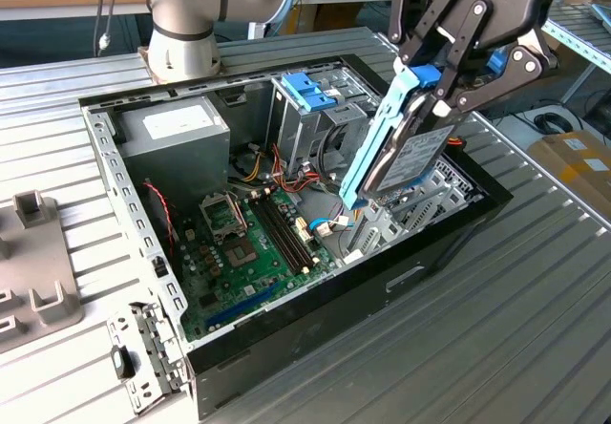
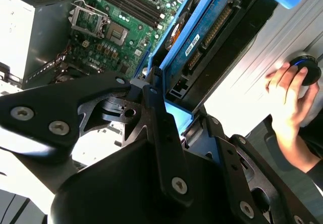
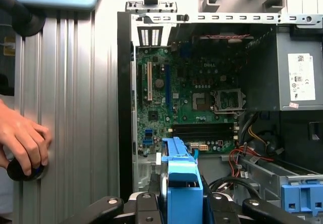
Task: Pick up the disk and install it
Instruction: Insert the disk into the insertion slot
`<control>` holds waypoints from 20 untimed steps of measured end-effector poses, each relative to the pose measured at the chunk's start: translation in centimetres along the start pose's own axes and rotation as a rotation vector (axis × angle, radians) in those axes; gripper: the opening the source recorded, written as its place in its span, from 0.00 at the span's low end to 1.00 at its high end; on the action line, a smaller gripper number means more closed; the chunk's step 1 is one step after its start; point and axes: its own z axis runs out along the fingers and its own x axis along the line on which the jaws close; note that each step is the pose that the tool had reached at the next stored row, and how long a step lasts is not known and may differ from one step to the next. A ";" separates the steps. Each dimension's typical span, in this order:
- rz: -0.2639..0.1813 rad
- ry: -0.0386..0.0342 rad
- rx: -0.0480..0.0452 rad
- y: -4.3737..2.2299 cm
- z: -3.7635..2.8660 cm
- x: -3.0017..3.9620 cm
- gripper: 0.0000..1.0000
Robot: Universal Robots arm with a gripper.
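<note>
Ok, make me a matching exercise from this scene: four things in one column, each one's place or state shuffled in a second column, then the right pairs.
Things:
1. disk
2. motherboard
3. power supply
4. person's hand

Places and states:
A. green, flat on the floor of the open case
B. on a round black knob, outside the case
C. tilted, clamped in the gripper over the case
D. grey box with a white label, in a corner of the case

Pairs: 1-C, 2-A, 3-D, 4-B.
</note>
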 end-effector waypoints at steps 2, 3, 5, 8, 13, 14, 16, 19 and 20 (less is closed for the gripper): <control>0.000 0.0000 0.0000 -0.28 0.02 0.00 0.37; 0.000 0.0002 0.0000 -0.43 0.03 0.00 0.37; 0.000 0.0003 0.0000 -0.70 0.05 -0.01 0.37; 0.000 0.0004 0.0000 -1.02 0.07 -0.01 0.37; 0.000 0.0006 0.0000 -1.55 0.12 -0.02 0.37; 0.000 0.0006 0.0000 -1.65 0.13 -0.02 0.37; 0.000 0.0005 0.0000 -1.89 0.15 -0.02 0.37; 0.000 0.0006 0.0000 -2.36 0.18 -0.02 0.37; 0.000 0.0006 0.0000 -2.48 0.19 -0.02 0.37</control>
